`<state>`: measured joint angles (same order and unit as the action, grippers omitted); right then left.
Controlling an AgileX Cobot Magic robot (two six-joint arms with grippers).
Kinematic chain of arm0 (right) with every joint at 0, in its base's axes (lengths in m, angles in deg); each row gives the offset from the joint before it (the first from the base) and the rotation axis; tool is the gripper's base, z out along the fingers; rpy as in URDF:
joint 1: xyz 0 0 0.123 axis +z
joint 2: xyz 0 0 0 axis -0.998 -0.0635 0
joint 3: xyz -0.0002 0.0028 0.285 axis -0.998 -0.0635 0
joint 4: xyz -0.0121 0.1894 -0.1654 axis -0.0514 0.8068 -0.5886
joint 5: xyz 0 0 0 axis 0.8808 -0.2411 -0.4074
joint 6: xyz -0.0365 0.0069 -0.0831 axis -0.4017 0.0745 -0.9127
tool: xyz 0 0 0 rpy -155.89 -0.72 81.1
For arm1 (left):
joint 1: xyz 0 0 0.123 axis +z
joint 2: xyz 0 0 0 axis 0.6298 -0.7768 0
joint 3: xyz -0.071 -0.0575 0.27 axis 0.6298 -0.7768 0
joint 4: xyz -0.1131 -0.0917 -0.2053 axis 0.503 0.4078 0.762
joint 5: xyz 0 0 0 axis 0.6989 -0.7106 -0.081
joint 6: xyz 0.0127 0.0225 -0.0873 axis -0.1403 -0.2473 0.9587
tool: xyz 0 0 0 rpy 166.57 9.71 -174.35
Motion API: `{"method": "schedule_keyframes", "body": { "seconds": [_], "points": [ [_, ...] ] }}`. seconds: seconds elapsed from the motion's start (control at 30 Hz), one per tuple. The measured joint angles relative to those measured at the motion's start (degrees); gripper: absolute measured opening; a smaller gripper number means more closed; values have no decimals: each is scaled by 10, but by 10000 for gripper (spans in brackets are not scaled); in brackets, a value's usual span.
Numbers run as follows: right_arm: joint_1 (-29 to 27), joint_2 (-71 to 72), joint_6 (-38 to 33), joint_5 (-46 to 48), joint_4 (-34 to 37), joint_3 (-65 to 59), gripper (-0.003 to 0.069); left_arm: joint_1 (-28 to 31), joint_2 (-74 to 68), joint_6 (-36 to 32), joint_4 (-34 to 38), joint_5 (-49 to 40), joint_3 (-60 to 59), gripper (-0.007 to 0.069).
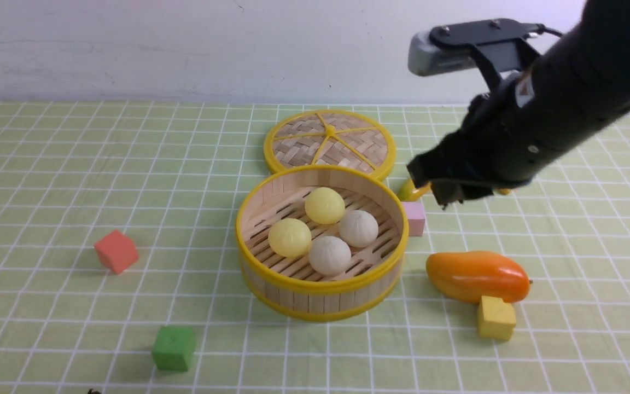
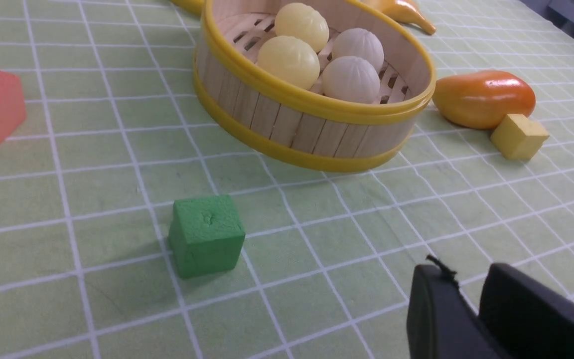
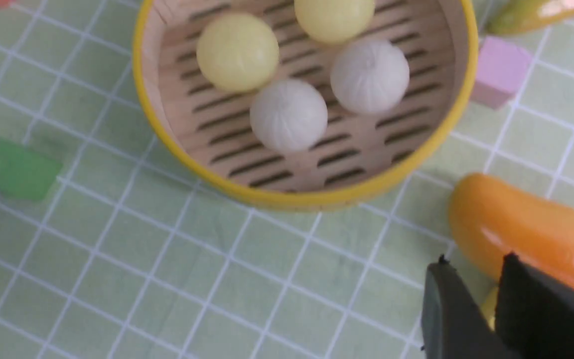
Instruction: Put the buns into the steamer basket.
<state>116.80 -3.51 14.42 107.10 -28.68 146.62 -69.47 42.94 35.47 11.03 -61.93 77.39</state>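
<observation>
The steamer basket (image 1: 320,298) stands mid-table with its yellow rim (image 3: 317,199) and slat wall (image 2: 287,124) in all views. Inside lie the buns: two pale yellow (image 1: 324,205) (image 1: 290,237) and two off-white (image 1: 358,228) (image 1: 329,255), bunched together on the slatted floor. My right gripper (image 1: 439,192) hangs in the air to the right of the basket, above the orange mango and yellow cube. Its jaws (image 3: 476,271) stand close together with nothing between them. My left gripper (image 2: 466,279) is above the table's front left, partly open and empty, a short way from the green cube (image 2: 207,234).
The woven lid (image 1: 330,143) lies flat behind the basket. A pink cube (image 1: 415,218) and a banana tip (image 1: 412,190) sit at its right. An orange mango (image 1: 476,276) and a yellow cube (image 1: 495,317) lie front right. A red cube (image 1: 116,251) and the green cube (image 1: 173,348) are on the left.
</observation>
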Motion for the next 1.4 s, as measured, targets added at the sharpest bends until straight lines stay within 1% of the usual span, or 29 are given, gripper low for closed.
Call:
{"method": "schedule_keyframes", "body": {
  "seconds": [0.1,0.17,0.23,0.37,0.5,0.57,0.6,0.63,0.67,0.7,0.77,0.83,0.9,0.97,1.07,1.13,1.27,1.4],
  "points": [
    [4,67,17,16,0,-75,134,0,0,0,0,0,0,134],
    [4,90,19,33,4,-94,134,0,0,0,0,0,0,134],
    [4,126,21,71,9,-125,134,0,0,0,0,0,0,134],
    [4,161,22,143,11,-138,135,0,0,0,0,0,0,134],
    [4,179,23,156,-6,-140,134,0,0,0,0,0,0,134],
    [1,195,22,155,-16,-151,107,0,0,0,0,0,0,134],
    [-10,221,15,134,-16,-172,69,0,0,0,0,0,0,137],
    [-12,221,13,129,-16,-177,62,0,0,0,0,0,0,137],
    [-32,268,-1,75,-6,-219,10,0,0,0,0,0,0,139],
    [-55,314,-15,17,1,-278,-14,0,0,0,0,0,0,141],
    [-97,394,-36,-73,16,-368,-21,0,0,0,0,0,0,144],
    [-140,498,-52,-157,16,-464,-22,0,0,0,0,0,0,144],
    [-176,606,-60,-224,6,-563,-22,0,0,0,0,0,0,146],
    [-205,704,-61,-263,-1,-649,-22,0,0,0,0,0,0,148],
    [-231,809,-41,-287,-5,-744,-22,0,0,0,0,0,0,152],
    [-246,845,-15,-295,-6,-788,-22,0,-1,0,0,0,0,155],
    [-255,857,25,-311,-9,-799,-22,0,0,0,1,-2,0,158],
    [-258,857,32,-313,-9,-800,-22,0,0,0,1,-2,0,163]
  ]
}}
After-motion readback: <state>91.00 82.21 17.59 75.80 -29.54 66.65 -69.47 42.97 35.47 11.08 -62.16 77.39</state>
